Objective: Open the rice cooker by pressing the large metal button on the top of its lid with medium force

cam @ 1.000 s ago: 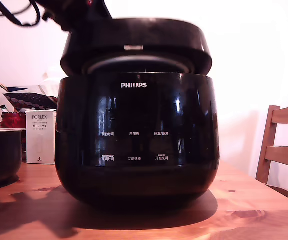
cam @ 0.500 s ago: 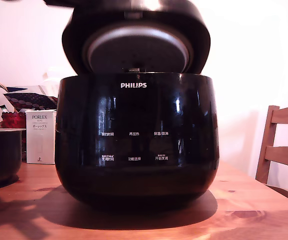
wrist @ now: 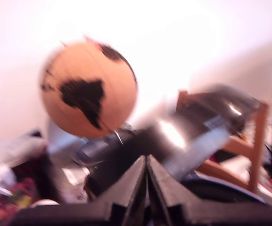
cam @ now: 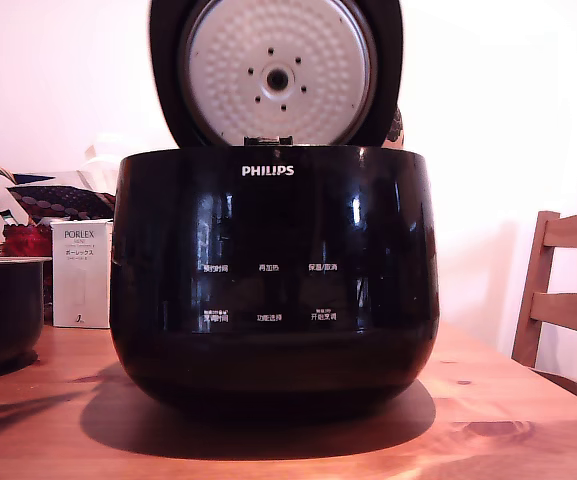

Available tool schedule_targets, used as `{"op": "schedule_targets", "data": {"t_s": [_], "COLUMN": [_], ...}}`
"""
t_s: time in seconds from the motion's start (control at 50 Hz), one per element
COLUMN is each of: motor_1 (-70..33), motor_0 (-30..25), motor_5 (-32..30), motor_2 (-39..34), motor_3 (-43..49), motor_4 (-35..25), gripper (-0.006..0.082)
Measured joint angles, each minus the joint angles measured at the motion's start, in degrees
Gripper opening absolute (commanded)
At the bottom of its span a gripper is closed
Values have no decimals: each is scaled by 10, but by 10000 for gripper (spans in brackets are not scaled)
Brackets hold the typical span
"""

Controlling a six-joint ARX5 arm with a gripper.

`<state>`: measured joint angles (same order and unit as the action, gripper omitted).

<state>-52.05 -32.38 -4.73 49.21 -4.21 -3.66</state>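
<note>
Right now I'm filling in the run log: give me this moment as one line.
rice cooker: open | lid: raised upright, dimpled underside facing exterior view | tool: shut, holding nothing | arm: out of exterior view

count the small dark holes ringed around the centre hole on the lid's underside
6 holes on the lid disc: above, below, upper left, upper right, lower left, lower right of the centre hole.

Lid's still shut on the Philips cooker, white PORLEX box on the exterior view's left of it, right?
Not quite. In the exterior view the lid stands open, its dimpled silvery underside facing the camera above the rice cooker. The PORLEX box is indeed on that view's left.
</note>
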Motion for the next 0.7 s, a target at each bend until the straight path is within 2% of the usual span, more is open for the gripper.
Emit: {"op": "schedule_targets", "data": {"t_s": [0.4, 0.7], "motor_1": [64, 78], "motor_0": [112, 191], "motor_5": [-15, -15], "motor_2": [-4, -6], "motor_3": [92, 109], "motor_4": [18, 16], "gripper": [-21, -21]}}
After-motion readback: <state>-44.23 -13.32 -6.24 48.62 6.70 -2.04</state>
